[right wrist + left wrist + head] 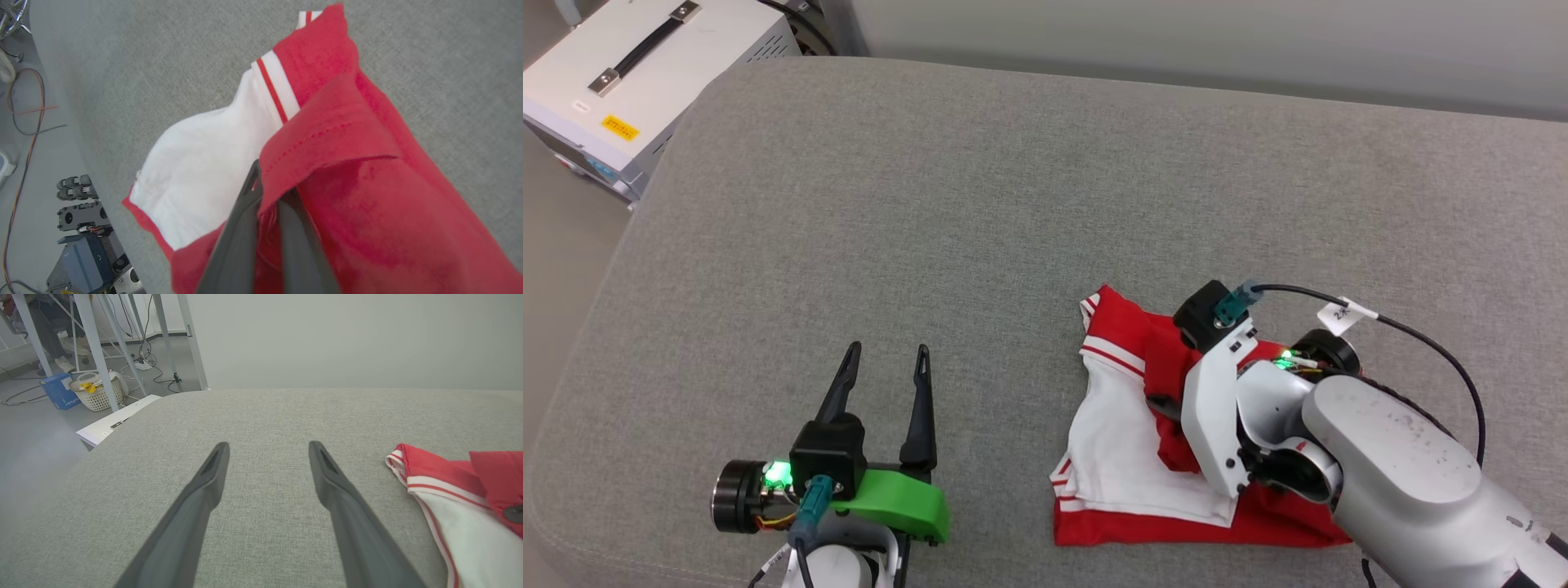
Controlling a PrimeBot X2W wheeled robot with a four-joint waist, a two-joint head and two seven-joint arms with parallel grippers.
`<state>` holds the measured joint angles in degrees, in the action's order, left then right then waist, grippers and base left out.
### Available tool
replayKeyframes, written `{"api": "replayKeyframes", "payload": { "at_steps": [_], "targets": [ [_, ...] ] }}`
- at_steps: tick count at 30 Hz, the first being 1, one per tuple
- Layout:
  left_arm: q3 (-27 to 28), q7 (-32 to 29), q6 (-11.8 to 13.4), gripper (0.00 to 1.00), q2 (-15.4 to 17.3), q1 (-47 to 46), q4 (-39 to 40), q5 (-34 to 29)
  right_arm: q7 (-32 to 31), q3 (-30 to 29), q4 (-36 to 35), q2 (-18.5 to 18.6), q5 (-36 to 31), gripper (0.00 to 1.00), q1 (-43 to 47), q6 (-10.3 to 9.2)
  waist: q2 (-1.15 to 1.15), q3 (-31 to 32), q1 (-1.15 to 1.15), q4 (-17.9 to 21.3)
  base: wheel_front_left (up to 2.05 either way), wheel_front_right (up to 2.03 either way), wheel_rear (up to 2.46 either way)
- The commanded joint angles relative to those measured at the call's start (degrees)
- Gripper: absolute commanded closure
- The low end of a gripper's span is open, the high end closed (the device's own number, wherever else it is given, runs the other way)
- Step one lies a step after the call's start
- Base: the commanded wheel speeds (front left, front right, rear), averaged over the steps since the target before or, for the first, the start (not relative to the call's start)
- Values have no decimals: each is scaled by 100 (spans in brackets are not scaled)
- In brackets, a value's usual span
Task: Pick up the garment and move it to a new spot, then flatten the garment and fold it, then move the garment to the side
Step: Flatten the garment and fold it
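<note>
Partly buried in the garment (1123, 445), right end effector (269, 190) clamps its red fold (one tip hidden); left end effector (888, 353) gapes.

my head camera looks steeply down on the grey fabric bench (980, 188) from above and behind the work, taking in most of its width. the left wrist camera sits low, facing nearly level along the left tool (268, 444) across the bench toward a pale wall (347, 339). the right wrist camera looks down at close range onto the garment (359, 212). all three views share the garment's striped sleeve edge.
</note>
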<state>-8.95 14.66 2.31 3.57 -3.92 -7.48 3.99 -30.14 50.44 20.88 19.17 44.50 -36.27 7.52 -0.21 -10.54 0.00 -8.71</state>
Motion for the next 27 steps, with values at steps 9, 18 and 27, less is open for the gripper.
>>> {"api": "replayKeyframes", "payload": {
  "at_steps": [9, 18, 27],
  "targets": [
    [46, 34, -12, 0, -53, -105, -39, -32, 703, 572, 931, -179, 85, 79, -115, -3, 21, 8, 0, 51, 0, 0, 0],
    [121, 34, -38, 0, -57, 64, -16, -95, 2147, 188, 154, 370, -226, 0, -108, -3, 21, 384, 0, 284, 0, 0, 0],
    [193, 34, -73, 0, -26, 296, 98, -159, 3792, -1919, -234, 585, -1551, 0, 590, -3, 21, 653, 0, 604, 0, 0, 0]
  ]
}}
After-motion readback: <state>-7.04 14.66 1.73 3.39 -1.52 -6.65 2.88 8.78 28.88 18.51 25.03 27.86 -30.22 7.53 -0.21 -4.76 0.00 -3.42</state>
